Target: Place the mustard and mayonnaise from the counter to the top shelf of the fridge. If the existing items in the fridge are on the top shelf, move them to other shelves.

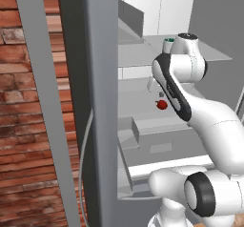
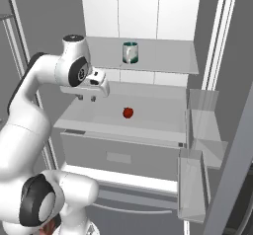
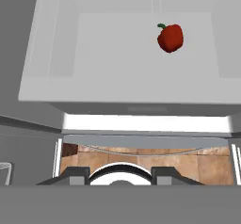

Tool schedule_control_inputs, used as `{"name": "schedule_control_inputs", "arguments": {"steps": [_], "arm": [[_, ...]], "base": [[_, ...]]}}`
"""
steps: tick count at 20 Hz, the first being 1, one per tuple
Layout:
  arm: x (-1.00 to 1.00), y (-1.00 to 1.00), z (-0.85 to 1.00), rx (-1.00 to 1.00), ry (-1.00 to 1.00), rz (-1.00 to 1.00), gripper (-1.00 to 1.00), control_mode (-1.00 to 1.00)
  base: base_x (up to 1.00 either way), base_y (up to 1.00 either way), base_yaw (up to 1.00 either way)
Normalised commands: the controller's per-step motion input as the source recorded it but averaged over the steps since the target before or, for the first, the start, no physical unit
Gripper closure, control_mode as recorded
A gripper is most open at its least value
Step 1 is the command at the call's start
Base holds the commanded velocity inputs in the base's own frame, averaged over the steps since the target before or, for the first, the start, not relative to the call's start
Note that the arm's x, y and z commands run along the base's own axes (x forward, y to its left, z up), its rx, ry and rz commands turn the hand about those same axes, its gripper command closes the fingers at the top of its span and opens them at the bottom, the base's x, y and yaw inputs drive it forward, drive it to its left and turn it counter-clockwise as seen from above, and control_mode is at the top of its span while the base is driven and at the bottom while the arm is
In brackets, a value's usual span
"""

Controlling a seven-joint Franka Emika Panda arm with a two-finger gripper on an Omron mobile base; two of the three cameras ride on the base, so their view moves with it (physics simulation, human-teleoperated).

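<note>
A: What was the biggest thing there?

B: The fridge [image 2: 163, 12], door swung open, plain grey outside, smooth pale panels inside, with boxy translucent door bins [image 2: 200, 130] on the right. Red brick wall [image 1: 19, 102], rough and mortared, showed left of it in the left base view.

A: And the shelves?

B: The top shelf [image 2: 168, 56] was a flat pale grey slab. Below it lay the wider grey shelf [image 2: 153, 115], over a drawer front [image 2: 118, 157].

A: What sat on them?

B: A small teal mug [image 2: 130, 52] with a white band and handle stood upright on the top shelf. A tiny glossy red fruit [image 2: 128, 112] with a green stem lay on the lower shelf, well apart from the mug.

A: The arm?

B: White, rounded, dark-jointed, bent at the elbow and reaching into the fridge's left side. The gripper [image 2: 86, 98] pointed downward above the lower shelf's left part, near the fruit without touching it.

A: Holding anything?

B: Nothing lay between the fingers [image 3: 75, 173]; they stood partly apart.
</note>
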Motion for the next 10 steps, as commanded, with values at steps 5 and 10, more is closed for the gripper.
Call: {"name": "schedule_control_inputs", "arguments": {"steps": [5, 10], "arm": [[0.00, 0.00, 0.00, 0.00, -0.01, 0.00, -1.00, -1.00], [-0.15, -0.21, 0.43, 0.17, -0.19, 0.00, -1.00, -1.00]], "base": [[0.00, 0.00, 0.00], [0.00, 0.00, 0.00]]}}
